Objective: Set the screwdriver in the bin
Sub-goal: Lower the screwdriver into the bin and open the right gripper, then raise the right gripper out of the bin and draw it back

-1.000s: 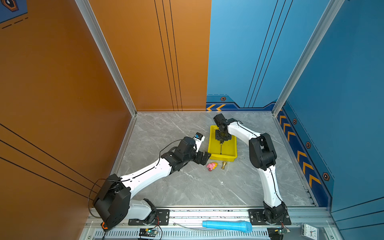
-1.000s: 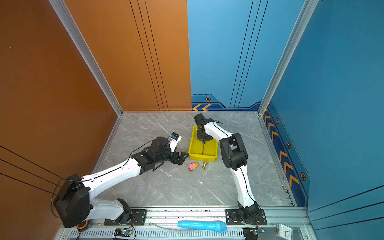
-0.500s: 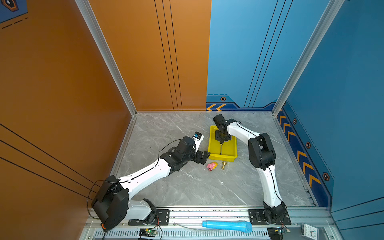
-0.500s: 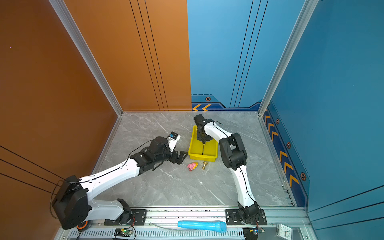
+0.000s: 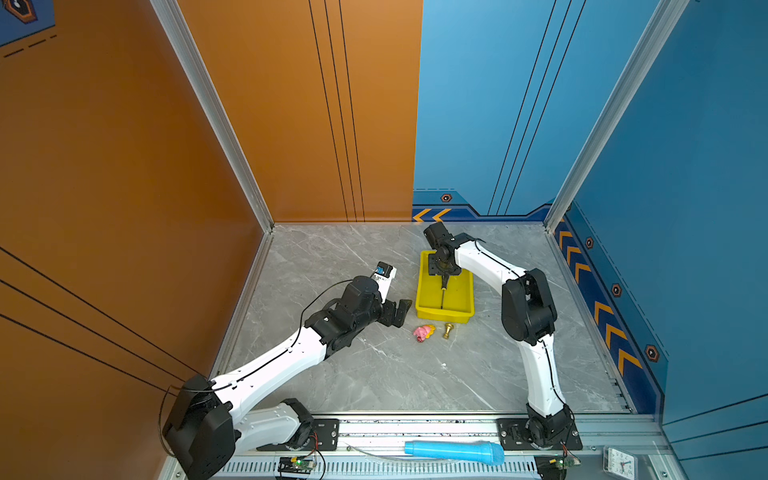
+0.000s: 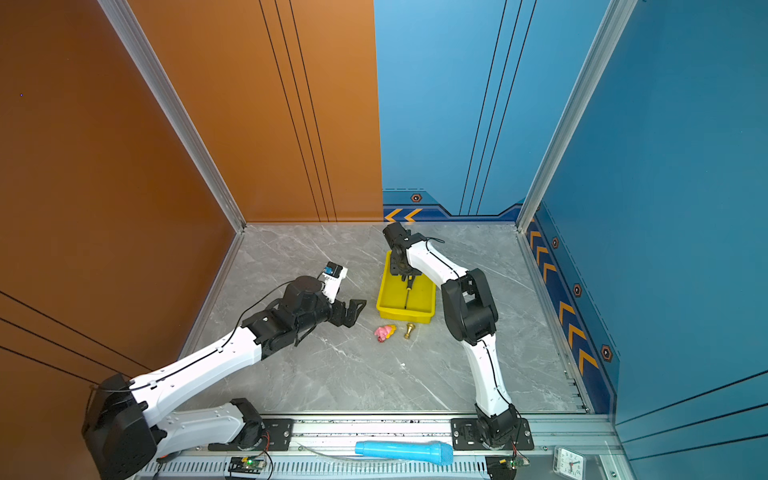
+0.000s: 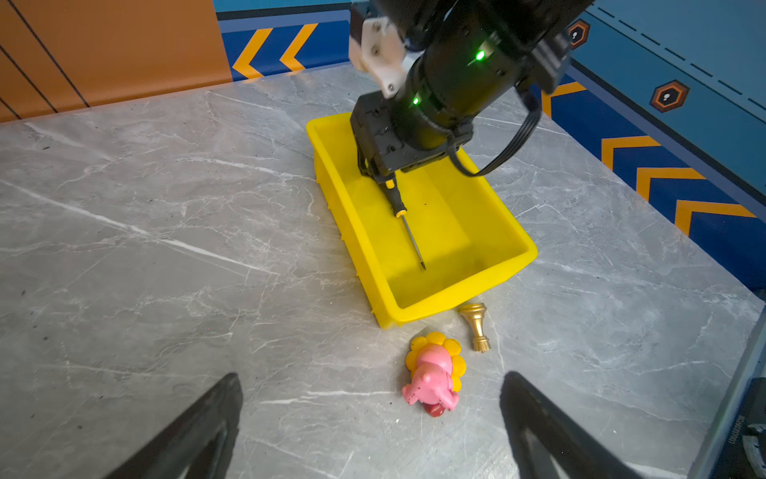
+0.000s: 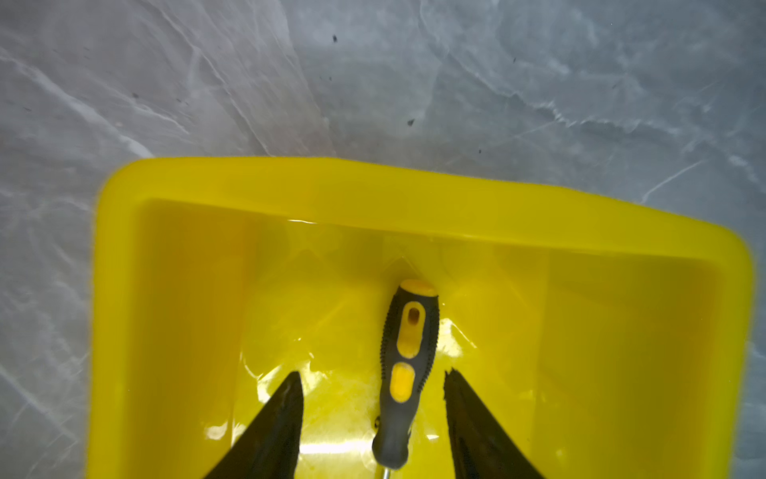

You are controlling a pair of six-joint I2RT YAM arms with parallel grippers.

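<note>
The screwdriver [image 8: 408, 373], black handle with yellow marks, lies on the floor of the yellow bin [image 8: 373, 186]. Its thin shaft points toward the bin's near end [image 7: 412, 238]. My right gripper [image 8: 373, 373] hangs low over the bin's far half, open. Its jaws stand on either side of the handle with a gap on both sides. In both top views the right gripper [image 5: 444, 276] [image 6: 405, 276] is above the screwdriver [image 5: 444, 291] [image 6: 409, 291]. My left gripper [image 7: 372, 375] is open and empty, left of the bin [image 5: 419, 286].
A pink and yellow toy [image 7: 435, 373] and a small gold piece [image 7: 476, 325] lie on the marble floor just in front of the bin. A light blue cylinder [image 5: 453, 451] and a small clock [image 5: 619, 461] rest on the front rail.
My right gripper has gone from shut to open and let go of the screwdriver, which now lies in the bin. The left arm has drawn back a little to the left and up.
</note>
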